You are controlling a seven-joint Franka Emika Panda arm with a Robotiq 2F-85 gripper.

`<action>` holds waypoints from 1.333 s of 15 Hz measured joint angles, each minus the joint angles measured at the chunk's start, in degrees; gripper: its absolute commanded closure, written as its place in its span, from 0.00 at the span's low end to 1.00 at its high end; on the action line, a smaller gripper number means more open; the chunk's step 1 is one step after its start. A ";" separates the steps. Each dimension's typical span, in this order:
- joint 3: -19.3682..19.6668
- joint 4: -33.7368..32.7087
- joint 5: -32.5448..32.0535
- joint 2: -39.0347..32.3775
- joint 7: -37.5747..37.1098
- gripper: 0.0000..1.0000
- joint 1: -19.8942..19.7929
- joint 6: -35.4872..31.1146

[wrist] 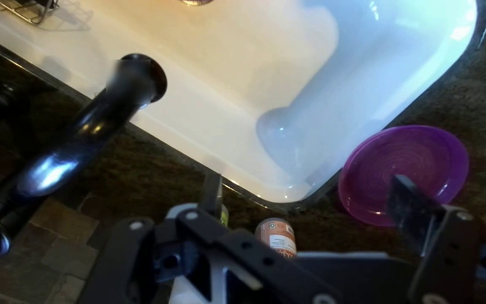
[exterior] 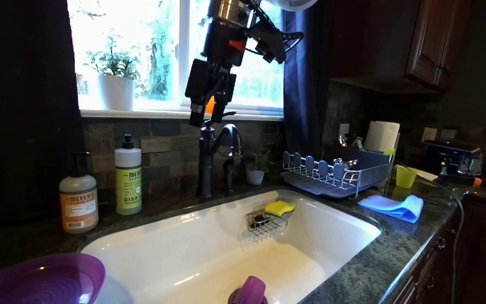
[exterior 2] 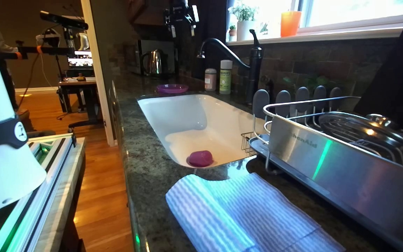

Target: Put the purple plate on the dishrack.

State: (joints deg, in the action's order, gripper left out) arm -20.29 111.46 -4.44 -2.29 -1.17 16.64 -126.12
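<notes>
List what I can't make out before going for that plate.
Purple plate: in an exterior view, picture's left and bottom edges cut it off; in the wrist view, the gripper covers part.
Dishrack: in an exterior view, its side wall hides part of the inside; picture's right edge cuts it off.
Faucet spout: wrist view, blurred near its tip.
Orange-labelled bottle: fine print too small in an exterior view.

1 claw [exterior 2: 182, 32]. Lower than the claw: 1 purple plate [wrist: 395, 156], 1 dishrack [exterior 2: 303, 157], 1 sink [exterior: 192, 249], 2 bottles [exterior: 128, 185]. Also lower: 1 yellow sponge [exterior: 279, 207], 1 blue cloth [exterior 2: 229, 213], 1 yellow cup [exterior: 406, 177], 1 small purple item [exterior 2: 200, 159].
</notes>
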 measured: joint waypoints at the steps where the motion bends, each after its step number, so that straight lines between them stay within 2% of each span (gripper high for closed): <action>1: 0.07 -0.07 -0.04 0.00 0.05 0.00 0.01 0.00; 5: -0.04 -2.70 -0.42 -3.36 -5.90 0.00 1.18 0.03; 9: -0.26 -12.03 -2.37 -14.33 -14.35 0.00 6.75 3.28; 13: 1.23 -21.22 -2.25 -24.44 -20.33 0.00 11.65 8.44; 16: 3.06 -25.44 -1.73 -29.76 -22.41 0.00 13.34 9.57; 20: 3.54 -28.99 -0.02 -34.54 -20.82 0.00 13.37 9.57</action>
State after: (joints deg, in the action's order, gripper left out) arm -16.74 82.47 -4.46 -36.83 -22.00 30.01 -116.55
